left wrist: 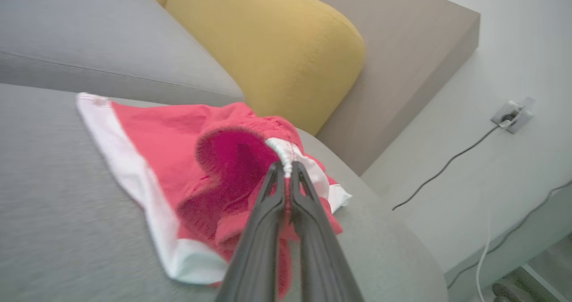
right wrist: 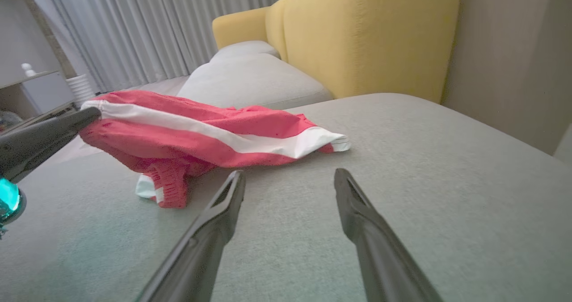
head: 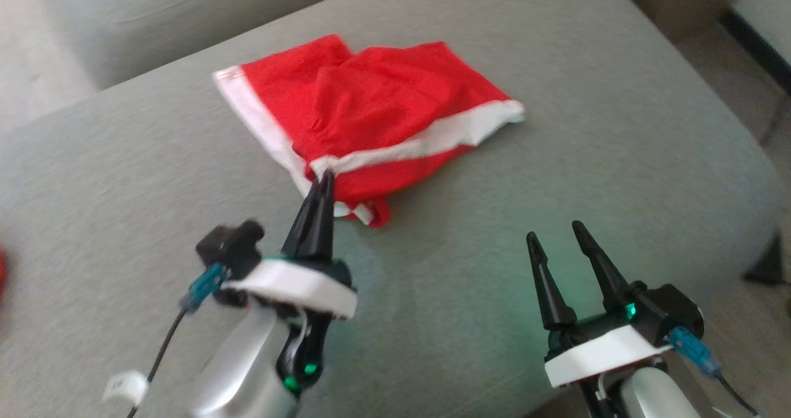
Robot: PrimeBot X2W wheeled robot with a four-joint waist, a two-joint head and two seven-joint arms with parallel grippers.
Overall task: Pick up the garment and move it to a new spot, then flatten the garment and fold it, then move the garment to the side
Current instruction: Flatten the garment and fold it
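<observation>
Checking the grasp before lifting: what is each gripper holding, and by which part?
The left gripper pinches the red garment by its white band. The right gripper is open, holding nothing.

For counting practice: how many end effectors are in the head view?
2. Left end effector: shut on the white band of the red garment. Right end effector: open, above the grey cushion.

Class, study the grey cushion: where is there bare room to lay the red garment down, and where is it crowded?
Free: the cushion right of the garment out to its right edge, and the strip between garment and open right gripper. Crowded: the near hem, where the left gripper pinches cloth.
</observation>
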